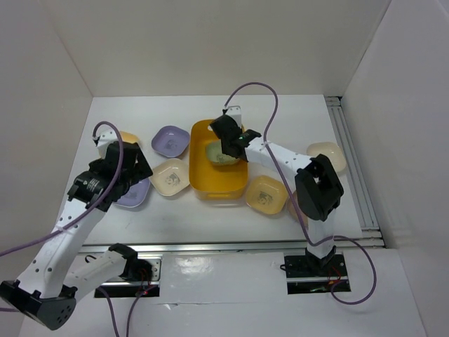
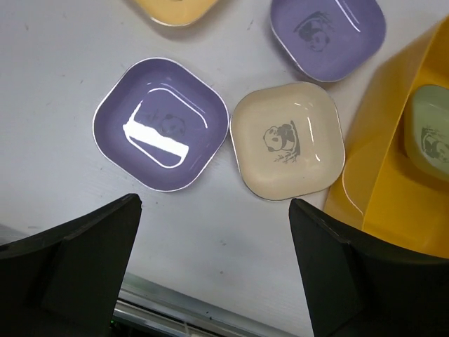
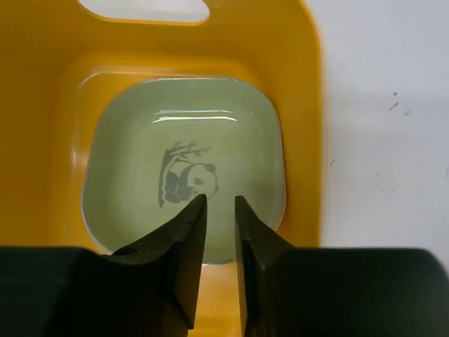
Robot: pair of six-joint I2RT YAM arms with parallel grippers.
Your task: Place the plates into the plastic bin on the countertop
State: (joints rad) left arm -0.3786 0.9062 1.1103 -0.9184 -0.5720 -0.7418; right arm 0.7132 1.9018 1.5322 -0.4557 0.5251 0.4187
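Hovering wide open, left gripper (image 2: 214, 207) sits over lavender plate (image 2: 161, 123), likely its next pick. Cream plate (image 2: 287, 140) lies at its 3 o'clock on countertop (image 1: 210, 217). Plastic bin (image 1: 217, 186), farther toward 3 o'clock, holds green plate (image 3: 186, 165) lying flat. Right gripper (image 3: 220, 200) is above it, jaws narrowly parted, apparently releasing.

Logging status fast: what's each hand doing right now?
Left hand: open, holding nothing.
Right hand: slightly open, over the green plate in the plastic bin.
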